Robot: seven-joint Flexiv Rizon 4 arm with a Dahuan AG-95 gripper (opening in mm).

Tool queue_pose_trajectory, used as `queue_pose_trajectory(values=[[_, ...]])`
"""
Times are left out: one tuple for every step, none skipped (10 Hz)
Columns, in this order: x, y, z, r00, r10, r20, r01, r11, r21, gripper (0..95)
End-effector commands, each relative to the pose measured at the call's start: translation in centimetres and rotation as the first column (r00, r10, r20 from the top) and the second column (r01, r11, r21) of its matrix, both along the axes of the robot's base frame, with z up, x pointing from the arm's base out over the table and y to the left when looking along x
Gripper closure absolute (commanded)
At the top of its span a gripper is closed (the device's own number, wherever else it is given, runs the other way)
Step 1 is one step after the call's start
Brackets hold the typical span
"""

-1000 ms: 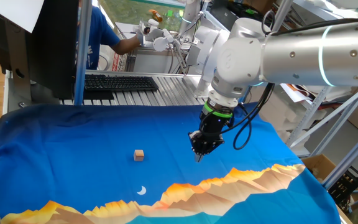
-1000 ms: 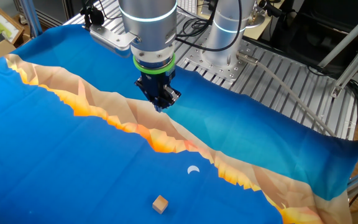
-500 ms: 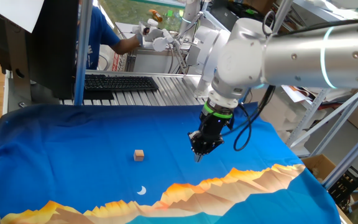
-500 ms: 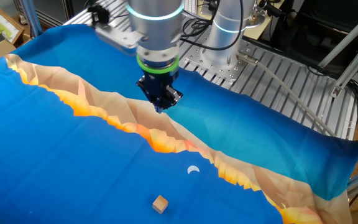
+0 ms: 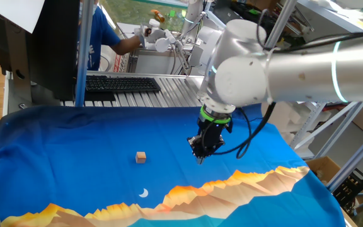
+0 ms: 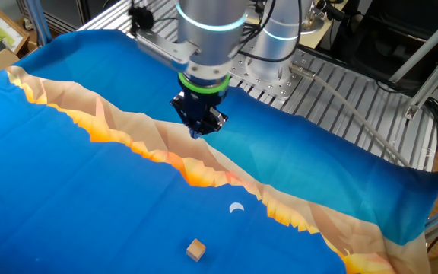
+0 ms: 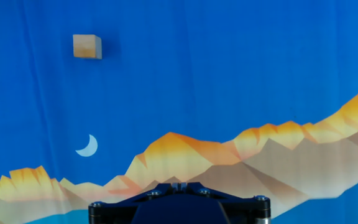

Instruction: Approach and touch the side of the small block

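Wooden small block [image 5: 141,157] well apart from gripper [image 5: 200,156]

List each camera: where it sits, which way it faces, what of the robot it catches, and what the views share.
One fixed view: at the cloth's mountain-print edge, facing the keyboard and frame; shows the silver arm and shut gripper pointing down, apart from the small block.
The other fixed view: high on the opposite side, looking down across the blue cloth; shows the arm's wrist and base.
Hand view: on the hand, looking down; only the gripper's black tip shows.
Shared: all three show the small block and the white crescent.
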State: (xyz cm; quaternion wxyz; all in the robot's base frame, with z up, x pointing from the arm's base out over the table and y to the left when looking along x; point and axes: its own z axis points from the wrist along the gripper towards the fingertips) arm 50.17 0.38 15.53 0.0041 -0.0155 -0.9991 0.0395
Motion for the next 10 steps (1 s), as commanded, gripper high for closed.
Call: queue_pose_trajectory(values=[[-0.13,-0.04,0.11,1.0,-0.029,0.011,0.028,0.999,0.036,57.0],[-0.13,-0.04,0.11,1.0,-0.029,0.009,0.029,0.999,0.041,57.0],[-0.13,-0.04,0.11,1.0,-0.013,0.003,0.012,0.999,0.045,76.0],[-0.13,-0.04,0.11,1.0,-0.001,-0.009,0.002,0.999,0.046,76.0],[-0.13,-0.04,0.11,1.0,0.005,-0.019,-0.004,0.999,0.052,95.0],[-0.13,-0.04,0.11,1.0,0.004,-0.018,-0.003,0.999,0.053,95.0],[-0.13,-0.04,0.1,1.0,0.005,-0.018,-0.004,0.999,0.053,95.0],[-0.12,-0.03,0.08,1.0,0.006,-0.018,-0.005,0.999,0.053,95.0],[-0.1,-0.01,0.03,1.0,0.009,-0.017,-0.008,0.998,0.056,95.0],[0.02,0.13,-0.02,1.0,0.006,-0.015,-0.005,0.997,0.073,95.0]])
